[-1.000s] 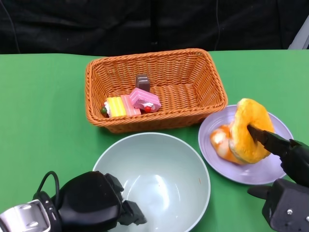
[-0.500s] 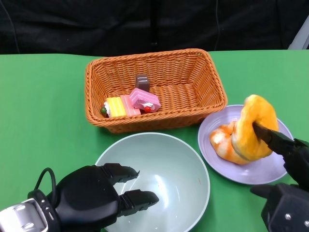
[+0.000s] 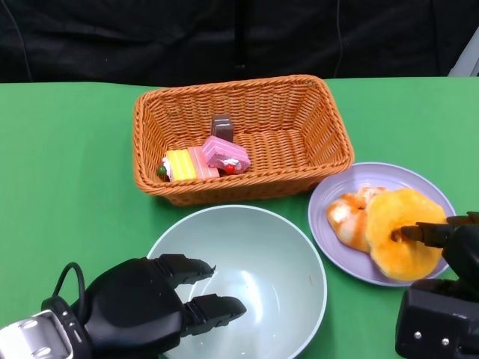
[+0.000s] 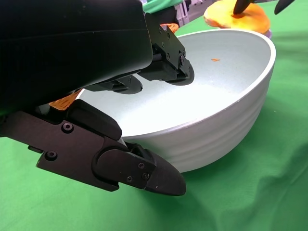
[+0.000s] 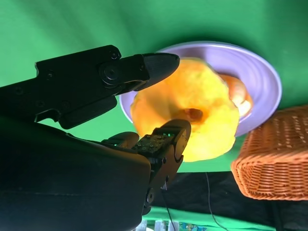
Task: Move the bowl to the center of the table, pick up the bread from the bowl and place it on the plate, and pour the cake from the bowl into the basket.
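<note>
Right hand (image 3: 441,247) at 4 o'clock of the table, one fingertip poked into the hole of the ring bread (image 3: 404,233), another finger lying over the bread's edge in the wrist view, but spread, not pinching the bread, which lies flat on the plate (image 3: 338,187). A 2nd orange bread piece (image 3: 348,217) sits on the plate touching it, at its 9 o'clock. Left hand (image 3: 150,307) at 7 o'clock, fingers apart either side of the bowl (image 3: 247,224) wall, some over the rim inside, one outside below; spread, nothing gripped, though contact w/ the rim is hard to tell. Bowl is at the near centre, holding nothing visible. Basket (image 3: 329,134) at 12 o'clock holds the cakes (image 3: 206,158).

Handling, as a guess: bread looks soft and light, squashes easily, so a hook through the hole plus a light outer pinch is a good hold. Bowl looks stiff, smooth, prob. slippery; best taken by the rim w/ fingers in and out, firm squeeze. Cakes seem light, rigid toy pieces.
</note>
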Tool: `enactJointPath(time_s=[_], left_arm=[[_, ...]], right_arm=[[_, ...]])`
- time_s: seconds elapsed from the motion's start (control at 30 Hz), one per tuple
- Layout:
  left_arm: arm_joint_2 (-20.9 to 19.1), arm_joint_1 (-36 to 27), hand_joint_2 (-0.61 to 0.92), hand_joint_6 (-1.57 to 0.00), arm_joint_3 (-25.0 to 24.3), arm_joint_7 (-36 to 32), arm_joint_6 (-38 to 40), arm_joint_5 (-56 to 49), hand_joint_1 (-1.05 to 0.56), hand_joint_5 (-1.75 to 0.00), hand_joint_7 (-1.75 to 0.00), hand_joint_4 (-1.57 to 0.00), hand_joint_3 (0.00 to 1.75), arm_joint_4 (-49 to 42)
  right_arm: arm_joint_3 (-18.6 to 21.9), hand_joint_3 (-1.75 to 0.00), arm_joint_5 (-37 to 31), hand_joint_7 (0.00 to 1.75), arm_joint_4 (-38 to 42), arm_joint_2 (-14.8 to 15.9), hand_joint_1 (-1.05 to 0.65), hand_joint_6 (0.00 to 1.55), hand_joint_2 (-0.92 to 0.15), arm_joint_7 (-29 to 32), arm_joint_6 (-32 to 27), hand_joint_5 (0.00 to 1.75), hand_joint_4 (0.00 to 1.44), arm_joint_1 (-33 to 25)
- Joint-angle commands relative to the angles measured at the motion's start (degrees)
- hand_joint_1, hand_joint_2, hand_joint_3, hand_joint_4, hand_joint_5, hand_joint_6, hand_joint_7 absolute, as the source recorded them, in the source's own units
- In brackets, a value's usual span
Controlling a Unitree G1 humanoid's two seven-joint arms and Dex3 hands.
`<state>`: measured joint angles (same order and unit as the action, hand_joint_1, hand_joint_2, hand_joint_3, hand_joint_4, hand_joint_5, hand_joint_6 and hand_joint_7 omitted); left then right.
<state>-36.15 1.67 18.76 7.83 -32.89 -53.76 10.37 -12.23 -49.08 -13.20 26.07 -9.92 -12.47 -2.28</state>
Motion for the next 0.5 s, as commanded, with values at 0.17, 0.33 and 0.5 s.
enactJointPath(time_s=[0.17, 0.33, 0.5], left_arm=[[-1.1, -0.4, 0.92, -0.39, -0.3, 0.7, 0.4, 0.3, -0.79, -0.02, -0.02, -0.35, 0.11, 0.3], [-1.1, -0.4, 0.92, -0.4, -0.3, 0.1, 0.3, 0.3, -0.79, -0.03, -0.02, -0.36, 0.11, -0.1], [-1.1, -0.6, 0.92, -0.41, -0.5, 0.1, 0.4, 0.2, -0.79, -0.03, -0.02, -0.37, 0.1, 0.2]], right_arm=[[1.2, -0.18, 0.8, 0.01, 0.4, 0.2, -0.63, 0.16, -0.92, 4.2, 2.3, 0.39, 0.66, -0.6], [0.5, -0.24, -1.7, 0.09, -0.2, 0.8, -0.63, 0.34, -0.92, 4.5, 1.9, 0.26, 0.45, -0.8], [1.2, -0.24, -1.2, 0.03, -1.5, 0.1, -0.61, 0.27, -0.92, 4.6, 1.8, 0.28, 0.42, -1.5]])
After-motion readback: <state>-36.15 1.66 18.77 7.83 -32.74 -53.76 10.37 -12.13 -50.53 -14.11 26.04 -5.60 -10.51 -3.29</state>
